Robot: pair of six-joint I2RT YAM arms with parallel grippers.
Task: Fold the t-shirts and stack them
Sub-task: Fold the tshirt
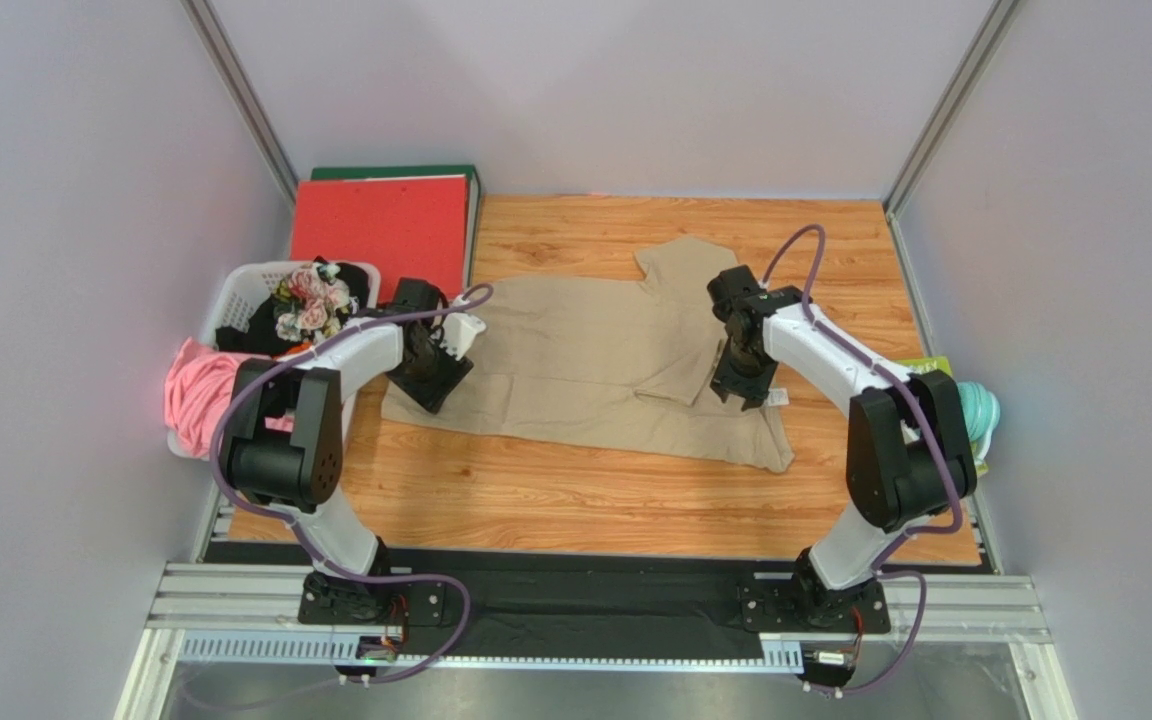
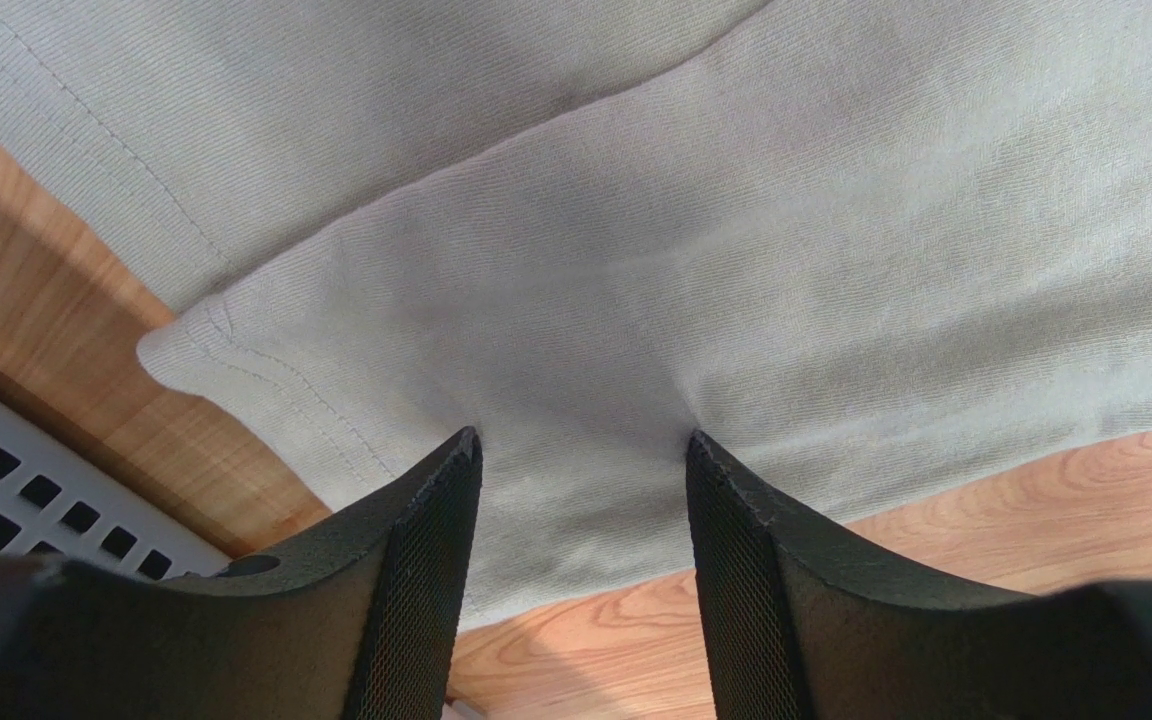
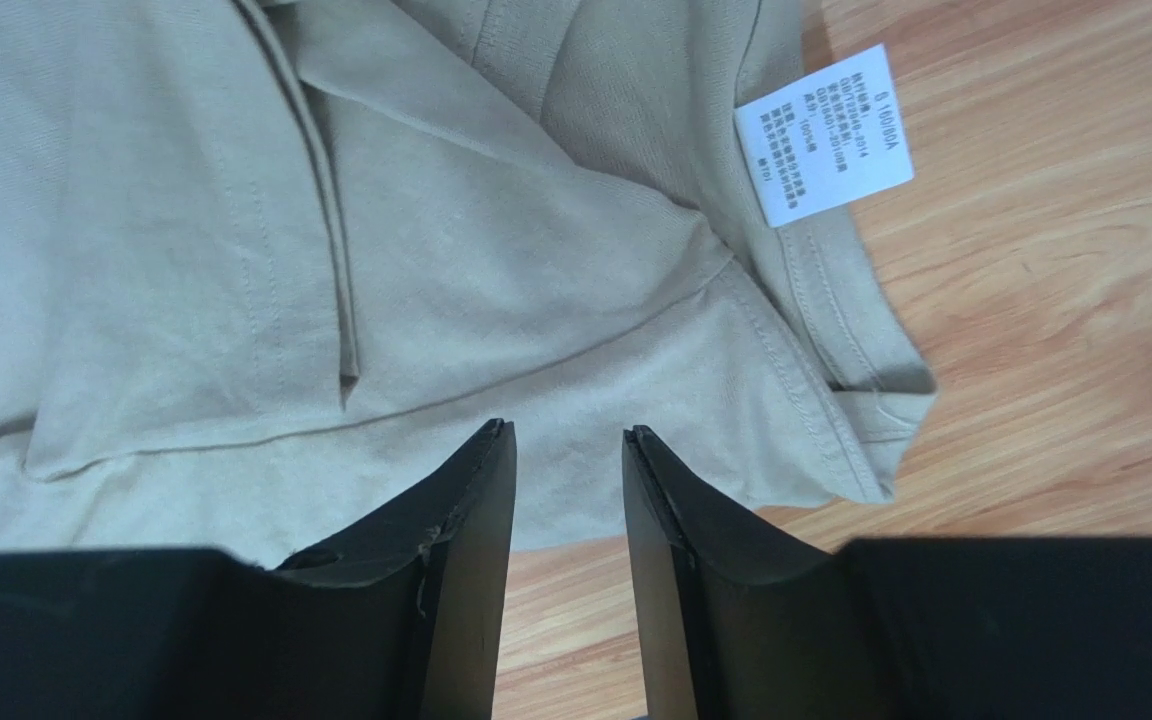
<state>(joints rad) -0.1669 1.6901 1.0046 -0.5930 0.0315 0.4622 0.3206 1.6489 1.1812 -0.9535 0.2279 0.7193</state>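
Released and partly open, the left fingers (image 2: 425, 555) press their tips on the tan t-shirt (image 1: 612, 360), flat on the desk (image 1: 567, 495). The right fingers (image 3: 462, 525) are barely parted, grasping nothing, with the hem between them and the label (image 3: 823, 155) ahead-right. Both look set to pinch edges for folding.

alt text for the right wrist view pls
A tan t-shirt lies in loose folds on a wooden table, with a white printed label at one seam. The black right gripper, jaws slightly apart, points at the shirt's near edge.
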